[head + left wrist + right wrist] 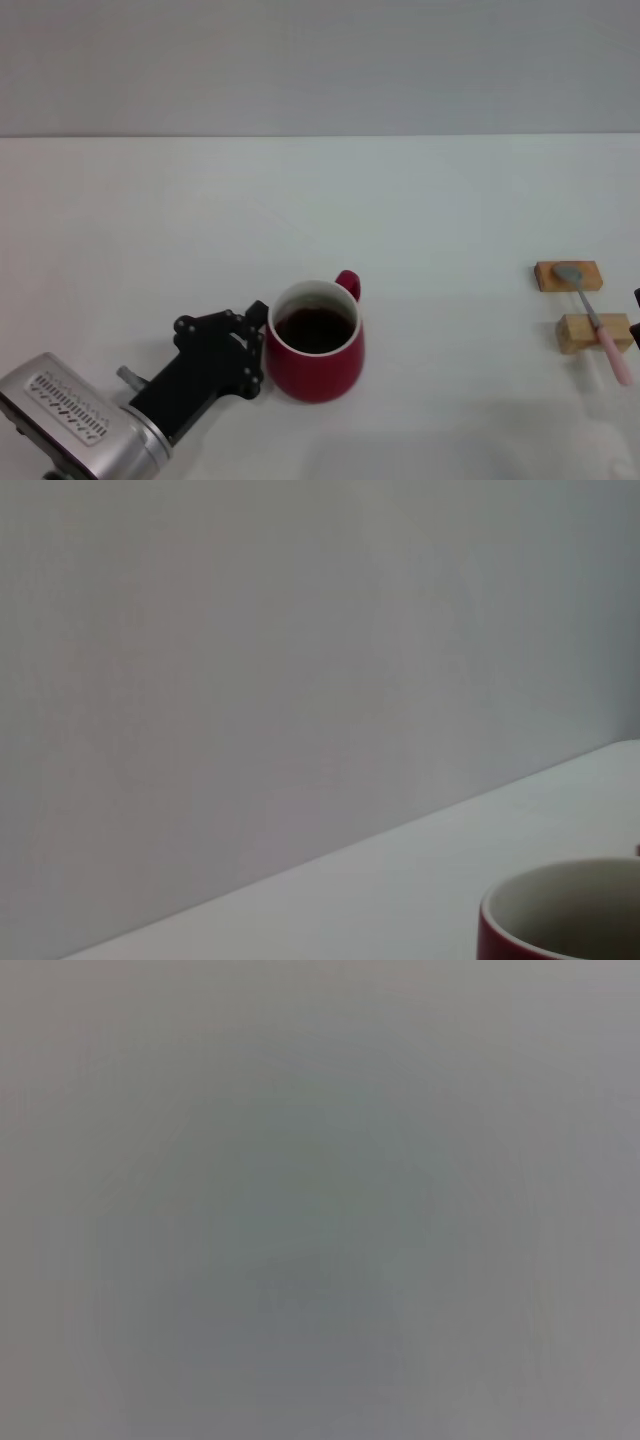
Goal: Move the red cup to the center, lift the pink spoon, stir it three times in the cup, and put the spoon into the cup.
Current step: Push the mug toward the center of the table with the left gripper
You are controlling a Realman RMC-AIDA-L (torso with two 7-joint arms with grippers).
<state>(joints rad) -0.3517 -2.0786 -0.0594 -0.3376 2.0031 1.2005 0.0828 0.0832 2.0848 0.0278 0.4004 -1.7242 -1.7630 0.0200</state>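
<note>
The red cup stands upright near the middle front of the white table, dark liquid inside, handle toward the back right. Its rim also shows in the left wrist view. My left gripper sits right against the cup's left side, fingers shut, holding nothing. The pink spoon lies at the far right across two tan wooden blocks, metal bowl on the far block, pink handle pointing toward the front. My right gripper shows only as a dark sliver at the right border. The right wrist view is plain grey.
Two tan wooden blocks carry the spoon near the table's right edge. A dark sliver shows at the right border beside them. White table stretches between cup and spoon and behind the cup.
</note>
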